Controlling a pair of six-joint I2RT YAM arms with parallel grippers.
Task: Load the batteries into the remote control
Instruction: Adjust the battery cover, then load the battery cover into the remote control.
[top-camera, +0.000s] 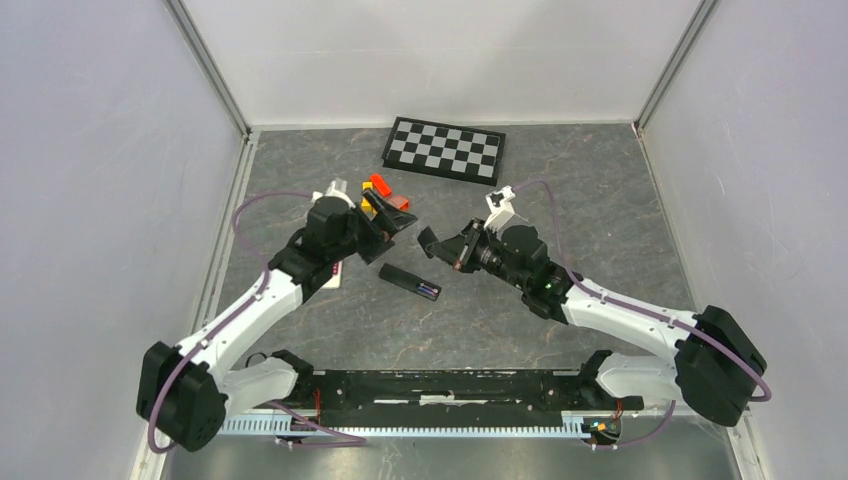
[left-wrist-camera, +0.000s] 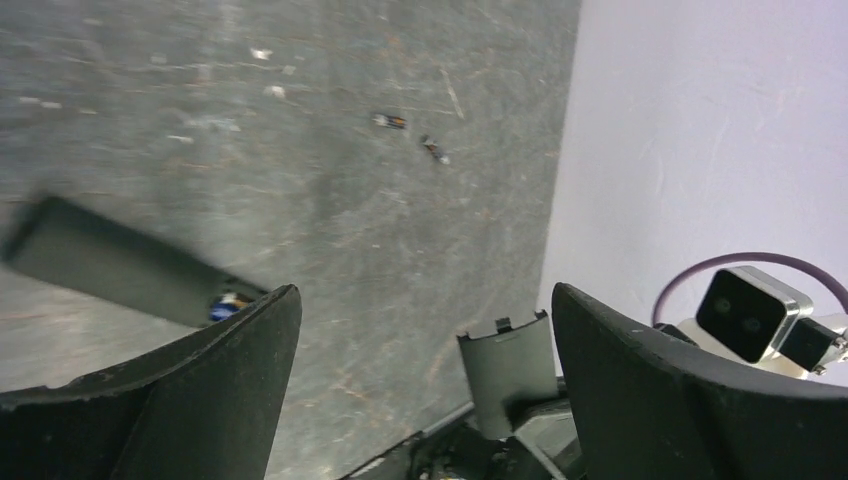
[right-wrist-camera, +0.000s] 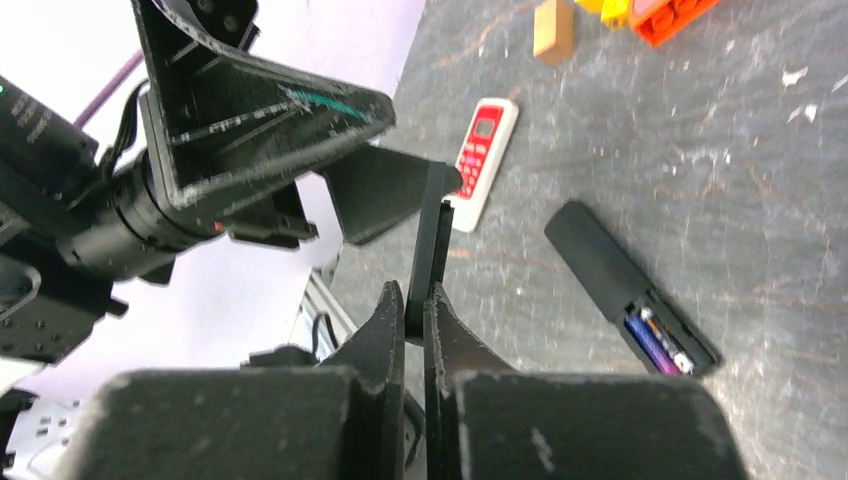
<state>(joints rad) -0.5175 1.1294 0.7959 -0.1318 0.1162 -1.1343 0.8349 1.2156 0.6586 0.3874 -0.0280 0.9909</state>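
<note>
The black remote (top-camera: 405, 279) lies face down mid-table, its compartment open with two batteries (top-camera: 430, 291) in it, one blue-purple. In the right wrist view the remote (right-wrist-camera: 610, 270) and its batteries (right-wrist-camera: 655, 340) lie to the right. My right gripper (right-wrist-camera: 415, 290) is shut on the thin black battery cover (right-wrist-camera: 432, 245) and holds it on edge above the table, also in the top view (top-camera: 440, 247). My left gripper (left-wrist-camera: 425, 295) is open and empty, facing the cover (left-wrist-camera: 508, 365). Two loose batteries (left-wrist-camera: 390, 121) (left-wrist-camera: 434, 150) lie farther off.
A white and red remote (right-wrist-camera: 482, 160) lies by the left arm. Orange, red and yellow blocks (top-camera: 385, 195) sit behind the left gripper (top-camera: 392, 222). A checkerboard (top-camera: 445, 148) lies at the back. Walls close in both sides.
</note>
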